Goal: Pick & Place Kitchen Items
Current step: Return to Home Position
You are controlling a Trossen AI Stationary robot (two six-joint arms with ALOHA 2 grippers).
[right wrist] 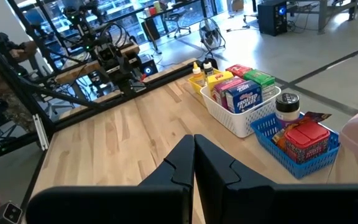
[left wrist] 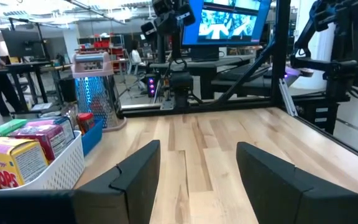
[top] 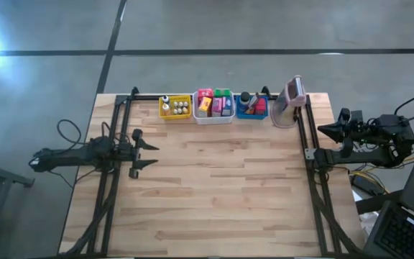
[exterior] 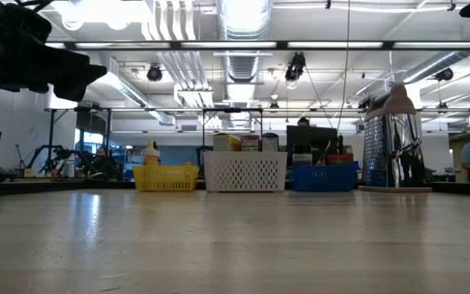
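Note:
The kitchen items sit in three bins along the table's far edge. Small bottles stand in the yellow bin (top: 175,108). Pink, green and yellow boxes (right wrist: 238,87) stand upright in the white bin (top: 213,106). A red packet (right wrist: 303,138) and a dark-lidded jar (right wrist: 286,106) are in the blue bin (top: 251,106). My left gripper (top: 153,155) (left wrist: 197,146) hovers open above the table's left part, pointing right, and holds nothing. My right gripper (top: 322,130) (right wrist: 194,138) is shut and empty, at the table's right edge near the far corner.
A pink-topped metal grater (top: 291,101) stands upright at the far right, next to the blue bin. Black frame rails (top: 307,144) run along both table sides. Bare wood (top: 221,187) spans the middle and near part. People and equipment show in the room beyond.

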